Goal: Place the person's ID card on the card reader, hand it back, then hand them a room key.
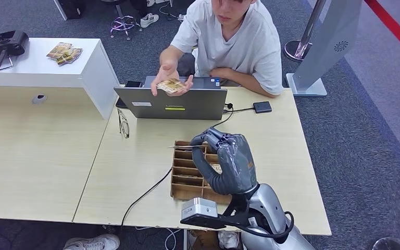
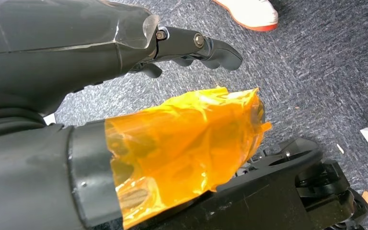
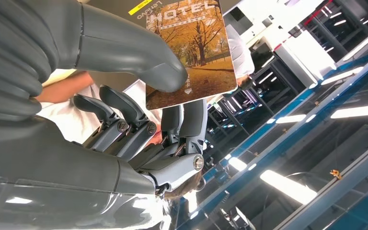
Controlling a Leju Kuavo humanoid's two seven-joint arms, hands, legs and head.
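Observation:
My right hand (image 1: 229, 156) hovers over a wooden box of card slots (image 1: 185, 183) near the table's front. It pinches a room key card (image 3: 191, 43) between thumb and fingers; the card shows autumn trees and the word HOTEL. From the head view the card appears as a thin edge (image 1: 179, 147). Across the table a person (image 1: 239, 36) holds out a palm with cards (image 1: 171, 85) on it, above the laptop (image 1: 172, 104). A small black card reader (image 1: 262, 107) lies to the right of the laptop. My left hand (image 2: 76, 52) hangs over carpet and holds nothing; its thumb (image 2: 182, 139) is wrapped in orange tape.
A pair of glasses (image 1: 123, 124) lies left of the laptop. A black cable (image 1: 146, 192) runs from the box to the front edge. On the white counter (image 1: 41, 67) at the left are more cards (image 1: 64, 52) and a black device (image 1: 2, 44).

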